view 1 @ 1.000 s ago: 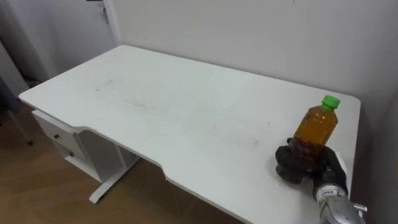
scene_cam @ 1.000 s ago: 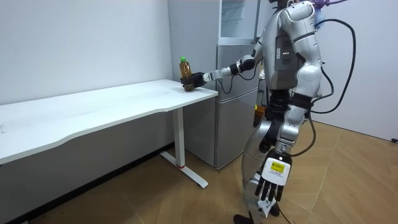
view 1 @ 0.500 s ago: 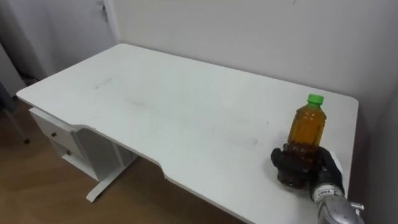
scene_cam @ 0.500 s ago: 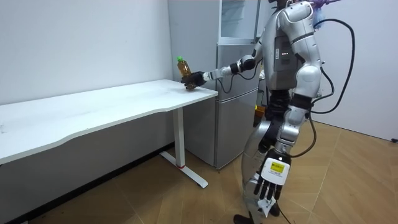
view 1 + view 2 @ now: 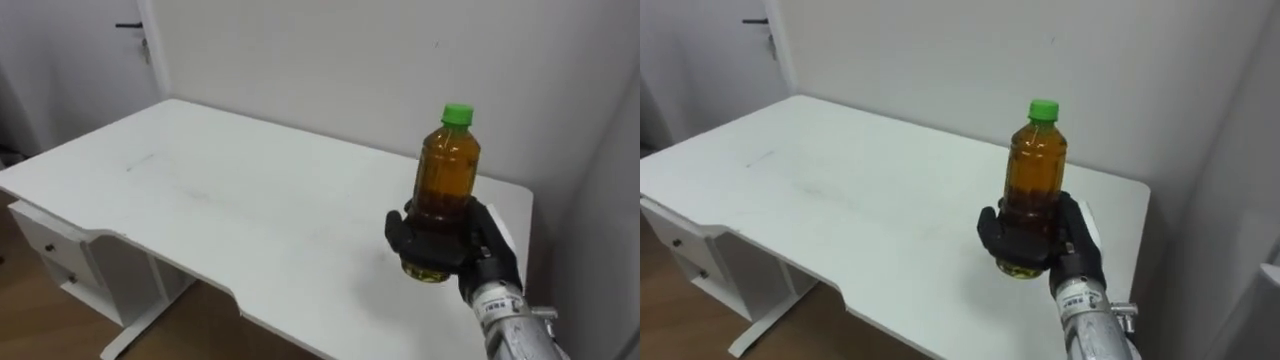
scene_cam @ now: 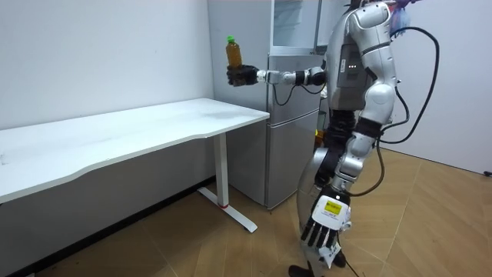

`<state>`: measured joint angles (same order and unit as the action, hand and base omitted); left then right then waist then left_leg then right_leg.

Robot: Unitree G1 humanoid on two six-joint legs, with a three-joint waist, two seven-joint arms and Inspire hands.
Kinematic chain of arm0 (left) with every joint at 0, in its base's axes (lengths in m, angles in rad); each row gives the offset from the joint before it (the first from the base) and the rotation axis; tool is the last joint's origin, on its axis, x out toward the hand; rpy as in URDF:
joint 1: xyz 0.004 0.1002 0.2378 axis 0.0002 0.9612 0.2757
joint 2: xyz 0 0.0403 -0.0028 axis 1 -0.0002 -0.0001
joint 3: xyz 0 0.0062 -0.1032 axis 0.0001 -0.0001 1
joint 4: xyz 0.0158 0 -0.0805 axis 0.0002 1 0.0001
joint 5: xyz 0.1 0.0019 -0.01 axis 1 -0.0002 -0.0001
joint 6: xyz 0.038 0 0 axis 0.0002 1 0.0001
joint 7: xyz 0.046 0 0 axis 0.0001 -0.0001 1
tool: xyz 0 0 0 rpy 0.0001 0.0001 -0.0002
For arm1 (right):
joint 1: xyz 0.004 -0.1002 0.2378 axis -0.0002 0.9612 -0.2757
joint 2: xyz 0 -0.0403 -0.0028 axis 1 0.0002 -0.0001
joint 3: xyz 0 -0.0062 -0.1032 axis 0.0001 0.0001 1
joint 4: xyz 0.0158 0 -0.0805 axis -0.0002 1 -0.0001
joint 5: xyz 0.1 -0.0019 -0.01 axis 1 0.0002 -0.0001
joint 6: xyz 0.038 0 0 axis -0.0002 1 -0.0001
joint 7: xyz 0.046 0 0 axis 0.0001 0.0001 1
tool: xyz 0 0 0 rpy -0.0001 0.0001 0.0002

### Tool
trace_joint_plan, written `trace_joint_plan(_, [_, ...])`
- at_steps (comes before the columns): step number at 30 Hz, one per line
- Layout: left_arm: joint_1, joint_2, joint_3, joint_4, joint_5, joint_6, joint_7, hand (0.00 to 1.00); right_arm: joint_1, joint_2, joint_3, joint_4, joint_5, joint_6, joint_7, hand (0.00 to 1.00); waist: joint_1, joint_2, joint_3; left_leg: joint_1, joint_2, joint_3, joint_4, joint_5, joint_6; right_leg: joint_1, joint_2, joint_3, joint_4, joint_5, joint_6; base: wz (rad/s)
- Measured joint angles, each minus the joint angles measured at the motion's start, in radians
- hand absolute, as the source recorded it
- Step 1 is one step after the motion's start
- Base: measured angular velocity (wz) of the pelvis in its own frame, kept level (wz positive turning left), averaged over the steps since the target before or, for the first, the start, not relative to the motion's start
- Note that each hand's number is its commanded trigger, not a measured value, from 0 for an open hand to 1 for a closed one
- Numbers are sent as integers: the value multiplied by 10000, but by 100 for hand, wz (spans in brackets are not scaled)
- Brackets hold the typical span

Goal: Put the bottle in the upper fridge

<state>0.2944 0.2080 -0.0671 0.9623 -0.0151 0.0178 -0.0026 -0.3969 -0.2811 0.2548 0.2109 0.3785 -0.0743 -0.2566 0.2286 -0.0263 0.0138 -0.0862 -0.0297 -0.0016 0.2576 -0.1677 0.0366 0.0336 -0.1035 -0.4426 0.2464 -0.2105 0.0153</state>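
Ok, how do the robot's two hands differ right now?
The right hand is curled round the base of the bottle; the left hand is open and holds nothing. The right hand is out at elbow height, above the table; the left hand hangs low beside the leg. Both hands have dark fingers.

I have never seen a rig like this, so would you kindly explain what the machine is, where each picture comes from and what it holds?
It is a two-legged humanoid robot with five-fingered hands. The room view comes from a camera standing in the room: the robot stands by a white table and a fridge. The eye views come from its head, looking down. Its right hand is curled round an amber, green-capped bottle, held upright above the table. Its left hand hangs open at its side.
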Motion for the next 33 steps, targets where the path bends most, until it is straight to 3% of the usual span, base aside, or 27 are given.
trace_joint_plan(6, [291,-10,251,8,760,47,-27,0,580,5,-20,-1966,3,46,446,100,-382,176,-120,426,73,353,-233,25,19,225,55,276,-122,138,-16,-19])
trace_joint_plan(9, [313,-72,687,9,1184,47,-68,0,854,-29,-149,-2774,-169,46,807,100,-604,177,-118,726,83,414,-370,25,18,515,84,311,-268,159,0,-7])
trace_joint_plan(14, [235,-130,744,9,1379,46,-77,0,1051,-87,-304,-3557,-626,46,1483,100,-928,158,-132,999,104,549,-529,26,14,654,100,478,-276,157,2,-8])
trace_joint_plan(19, [105,-170,873,9,1475,45,-70,0,1238,-293,-705,-3995,-696,48,1874,100,-1139,17,-200,1068,141,751,-558,24,13,549,131,706,-265,159,1,-12])
trace_joint_plan(25, [-73,-176,1346,92,1463,-186,-101,0,1368,-477,-1700,-4930,-703,110,1815,100,-1426,-45,-203,1151,177,988,-646,19,6,503,164,900,-262,169,-5,-10])
trace_joint_plan(28, [-157,-161,1439,378,1462,-305,-97,0,1383,-800,-2042,-5513,-712,92,1624,100,-1469,-53,-199,1306,195,1150,-782,14,-2,533,190,1128,-262,169,-5,-21])
trace_joint_plan(30, [-206,-165,1439,422,1455,-334,-91,0,1593,-894,-2296,-6035,-688,64,1584,100,-1674,-146,-174,1430,228,1345,-848,8,-10,513,216,1275,-266,170,-5,-19])
trace_joint_plan(33, [-177,-166,1463,432,1455,-465,-23,0,2210,-895,-2600,-6575,-704,-25,1579,100,-1706,-265,-143,1548,319,1625,-896,-84,-57,508,312,1600,-272,201,-26,-33])
